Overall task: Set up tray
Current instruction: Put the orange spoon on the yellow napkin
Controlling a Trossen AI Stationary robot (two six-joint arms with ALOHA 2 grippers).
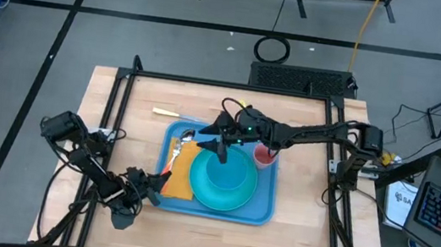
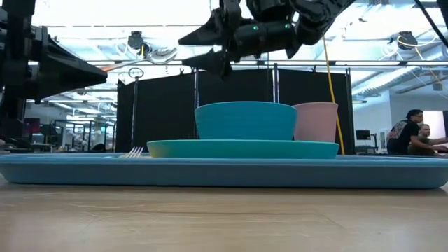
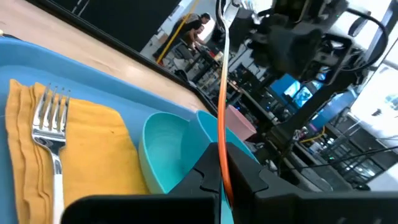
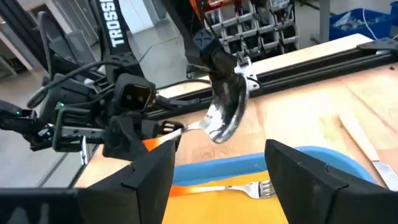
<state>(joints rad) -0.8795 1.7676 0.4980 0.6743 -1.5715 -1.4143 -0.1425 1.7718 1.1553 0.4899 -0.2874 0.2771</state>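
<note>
The left end effector (image 1: 163, 182) rests at the tray's (image 1: 260, 212) left edge, its fingers closed on the orange handle of a spoon. The light-blue tray sits centred on the desk (image 1: 298, 245), slightly nearer its back edge. On the tray's left part a yellow-orange napkin (image 1: 181, 172) carries a fork (image 3: 52, 127); the held spoon's bowl is above the tray's back-left part. A teal bowl (image 1: 225, 174) stands on a teal plate (image 1: 232, 200) mid-tray, with a pink cup (image 1: 265, 156) towards the back-right corner. A knife (image 1: 172, 114) lies on bare desk behind the tray. The right end effector (image 1: 215, 136) hangs above the tray's back edge, fingers spread apart and empty.
</note>
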